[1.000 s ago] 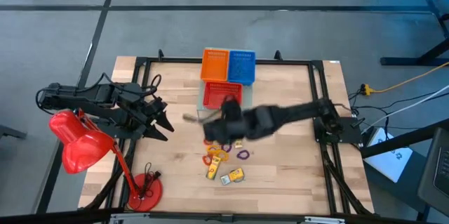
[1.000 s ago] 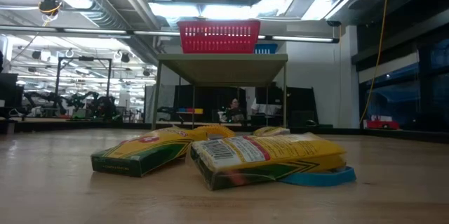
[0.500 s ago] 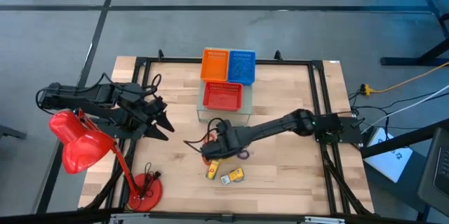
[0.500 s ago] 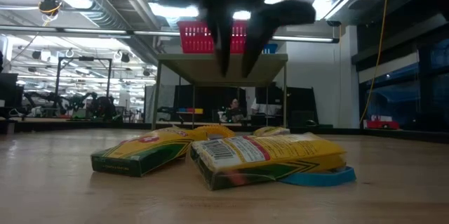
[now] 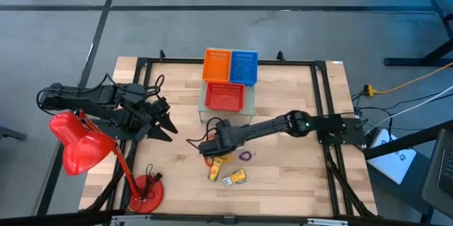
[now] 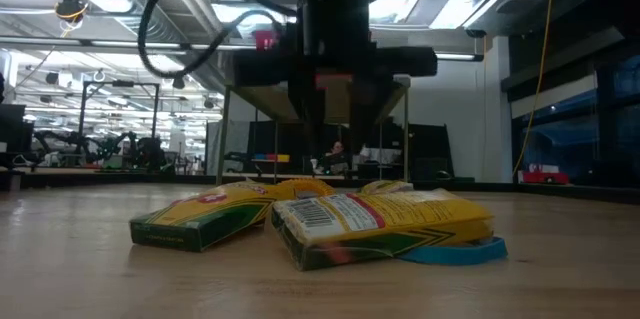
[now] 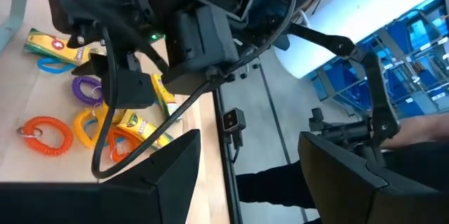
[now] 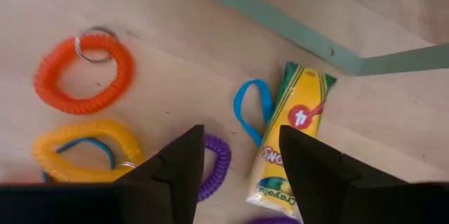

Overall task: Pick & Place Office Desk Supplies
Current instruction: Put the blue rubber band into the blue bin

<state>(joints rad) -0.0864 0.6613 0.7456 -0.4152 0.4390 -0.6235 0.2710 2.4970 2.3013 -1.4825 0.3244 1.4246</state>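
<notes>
Small supplies lie in a cluster on the wooden table: an orange coil loop [image 8: 84, 73], a yellow coil loop [image 8: 88, 150], a purple coil loop [image 8: 214, 164], a thin blue loop [image 8: 252, 108] and yellow crayon boxes [image 8: 291, 136] [image 5: 216, 173] [image 5: 236, 177]. My right gripper [image 8: 242, 182] [image 5: 207, 146] hangs open just above the cluster, its fingers on either side of the purple loop, touching nothing that I can see. My left gripper [image 5: 168, 128] waits open over the table's left part, pointing toward the cluster.
Orange [image 5: 217, 65], blue [image 5: 243, 66] and red [image 5: 224, 96] mesh baskets stand at the far middle, the red one on a low stand. A big red desk lamp [image 5: 81, 144] with its round base [image 5: 145, 192] fills the near left corner. Bare wood lies right of the cluster.
My right gripper has swung from beside the red basket toward the near edge and a little left, then come down over the cluster of loops. In the low view it has dropped into the picture from above. The supplies have not moved.
</notes>
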